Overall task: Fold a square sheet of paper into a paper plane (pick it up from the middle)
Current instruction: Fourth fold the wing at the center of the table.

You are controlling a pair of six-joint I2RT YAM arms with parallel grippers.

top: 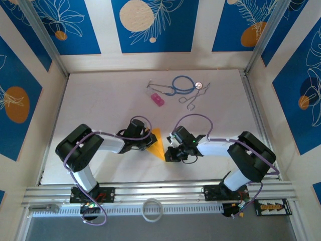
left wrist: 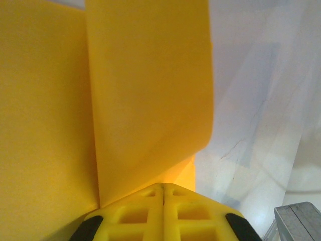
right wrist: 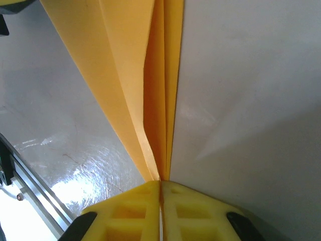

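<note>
Top camera: the thin orange-yellow sheet of paper [top: 157, 144], partly folded to a point, sits mid-table between my left gripper [top: 149, 142] and right gripper [top: 169, 153]. I cannot tell if it is lifted.

Left wrist camera: the left gripper [left wrist: 163, 187] has its yellow fingers pressed together on the sheet [left wrist: 150, 80], where a flap curls loose.

Right wrist camera: the right gripper [right wrist: 160, 182] pinches the narrow end where the layers [right wrist: 158, 75] meet.

My worry is that the 2 arms pulling apart could tear the sheet. A slipping pinch could also let the loose flap spring open and skew the crease.
</note>
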